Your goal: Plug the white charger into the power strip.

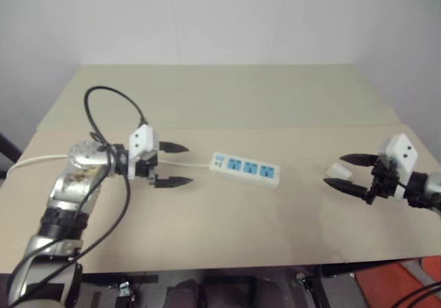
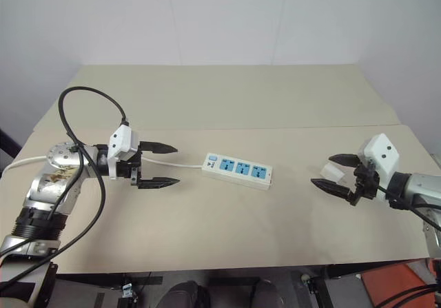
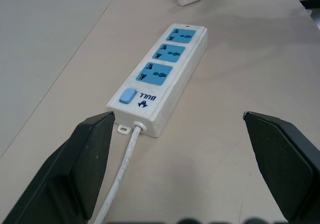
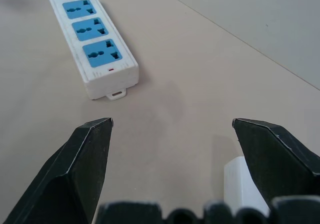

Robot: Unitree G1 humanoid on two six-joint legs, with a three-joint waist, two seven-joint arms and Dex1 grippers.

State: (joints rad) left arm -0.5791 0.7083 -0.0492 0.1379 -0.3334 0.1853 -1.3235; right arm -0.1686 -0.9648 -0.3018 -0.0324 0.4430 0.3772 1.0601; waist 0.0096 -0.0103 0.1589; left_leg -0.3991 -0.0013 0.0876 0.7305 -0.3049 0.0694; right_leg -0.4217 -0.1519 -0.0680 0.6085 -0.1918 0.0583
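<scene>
The power strip point(image 1: 244, 169) lies flat at the middle of the table, its three blue socket faces up and its switch end toward my left gripper point(image 1: 187, 164). That gripper hovers open just off the switch end, over the strip's thin white cord point(image 3: 122, 170). The white charger point(image 1: 337, 169) rests on the table to the right of the strip. My right gripper point(image 1: 334, 170) is open above it and points toward the strip. In the right wrist view the charger point(image 4: 240, 184) sits close to one finger, partly hidden by the gripper's base.
The table point(image 1: 227, 232) is made of two tan boards with a seam across the middle. A black cable point(image 1: 110, 94) loops up over my left arm. The cord runs off the table's left edge point(image 1: 38, 160). A white wall stands behind.
</scene>
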